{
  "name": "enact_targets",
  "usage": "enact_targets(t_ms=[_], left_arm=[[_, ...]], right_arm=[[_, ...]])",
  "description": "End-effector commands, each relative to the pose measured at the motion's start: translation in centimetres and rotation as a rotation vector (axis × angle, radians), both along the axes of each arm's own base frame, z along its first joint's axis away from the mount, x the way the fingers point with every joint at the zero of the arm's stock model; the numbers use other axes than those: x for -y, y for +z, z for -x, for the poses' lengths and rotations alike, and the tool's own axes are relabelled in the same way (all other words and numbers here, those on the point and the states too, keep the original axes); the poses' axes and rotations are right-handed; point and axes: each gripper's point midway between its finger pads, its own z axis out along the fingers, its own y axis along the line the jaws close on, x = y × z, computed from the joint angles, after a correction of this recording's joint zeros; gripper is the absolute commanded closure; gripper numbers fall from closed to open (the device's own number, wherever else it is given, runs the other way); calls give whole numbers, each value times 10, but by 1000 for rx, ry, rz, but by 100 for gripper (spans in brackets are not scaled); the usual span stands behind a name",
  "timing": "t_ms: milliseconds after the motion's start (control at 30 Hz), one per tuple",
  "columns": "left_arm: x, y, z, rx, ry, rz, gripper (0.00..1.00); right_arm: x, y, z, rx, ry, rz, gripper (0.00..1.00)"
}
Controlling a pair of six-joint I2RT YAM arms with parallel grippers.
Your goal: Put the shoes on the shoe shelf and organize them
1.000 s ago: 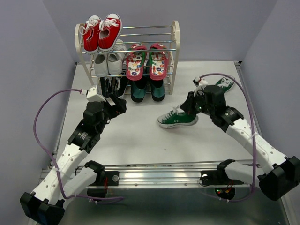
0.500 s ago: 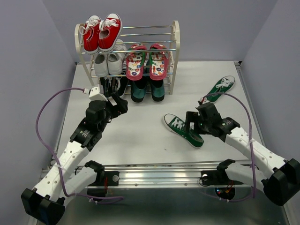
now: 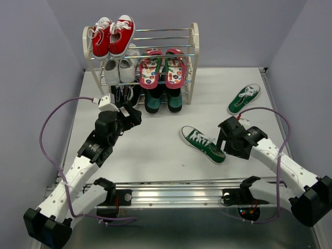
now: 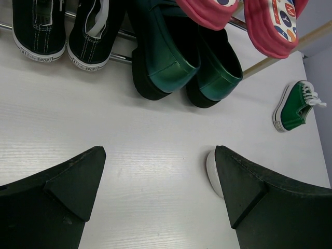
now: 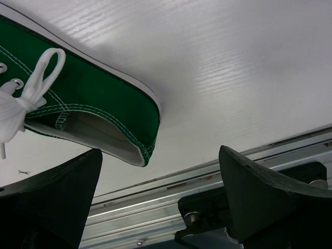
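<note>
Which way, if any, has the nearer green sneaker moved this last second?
Yes. The green sneaker shifted away from the shoe shelf, lower in the top view, and now lies flat.

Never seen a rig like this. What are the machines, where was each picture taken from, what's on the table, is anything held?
Two robot arms are bolted at the near edge of a white table. The wide picture looks down from above and behind them; the other two come from a camera on each wrist. The left gripper and right gripper are both open, holding nothing. At the back, a chrome-rod shoe shelf with cream sides holds red sneakers, white sneakers, black sneakers, red flip-flops and dark teal slip-ons. Two green sneakers with white laces lie on the table, one beside the right gripper, the other farther back.
</note>
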Motion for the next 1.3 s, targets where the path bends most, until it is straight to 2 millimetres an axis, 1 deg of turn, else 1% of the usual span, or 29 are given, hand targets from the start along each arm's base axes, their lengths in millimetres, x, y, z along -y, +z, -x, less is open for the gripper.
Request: enact_targets(t_ms=[0, 67, 133, 200, 267, 300, 333, 367, 400, 433, 500, 633, 700, 800, 833, 867, 900, 933, 1000, 1067, 1167, 1200, 1233, 1267], left_arm=[[4, 14, -6, 46, -11, 12, 1], [4, 13, -7, 45, -11, 12, 1], [5, 12, -7, 44, -13, 10, 1], [4, 13, -7, 46, -10, 8, 1], [3, 12, -7, 45, -5, 8, 1], [4, 11, -7, 44, -6, 9, 1], [4, 11, -7, 44, -8, 10, 1], [4, 11, -7, 46, -8, 9, 1], [3, 11, -7, 44, -7, 8, 1], [3, 10, -7, 41, -6, 4, 1], [2, 10, -7, 41, 0, 6, 1], [3, 9, -7, 39, -5, 7, 1], [3, 9, -7, 39, -4, 8, 1], [3, 8, -7, 37, -4, 7, 1], [4, 8, -7, 37, -6, 7, 1], [4, 9, -8, 38, -7, 9, 1], [4, 8, -8, 37, -6, 8, 1], [5, 8, -8, 37, -9, 8, 1], [5, 8, -9, 35, -9, 8, 1], [5, 7, -9, 34, -7, 7, 1], [5, 7, -9, 34, -7, 2, 1], [5, 7, -9, 33, -8, -1, 1], [4, 7, -10, 33, -5, -3, 1], [4, 8, -10, 35, -5, -2, 1]], right_arm=[[12, -4, 12, -33, -46, 44, 0], [8, -12, 15, -61, -25, 35, 1], [2, -18, 15, -81, -4, 15, 5], [0, -25, 16, -92, -1, 6, 7], [2, -29, 15, -95, -16, 24, 9], [2, -29, 11, -84, -21, 26, 11], [1, -31, 9, -78, -22, 26, 16], [1, -37, 10, -88, -19, 30, 23], [-5, -40, 8, -90, 0, 3, 29], [-7, -44, 9, -108, 5, 1, 36], [-7, -50, 11, -125, 2, 6, 36], [-3, -51, 6, -111, -18, 33, 37], [-5, -52, 5, -105, -15, 23, 44], [-3, -50, 2, -87, -35, 35, 54], [-1, -49, -1, -72, -45, 43, 54], [0, -45, -3, -60, -49, 45, 52], [1, -44, -4, -55, -49, 50, 49], [1, -42, -5, -53, -49, 54, 43], [9, -41, -2, -63, -58, 95, 42], [10, -43, -1, -73, -63, 103, 42], [5, -47, 2, -96, -46, 79, 50], [3, -47, 3, -99, -44, 72, 54], [0, -48, 6, -113, -38, 51, 61], [-3, -49, 7, -118, -34, 33, 64]])
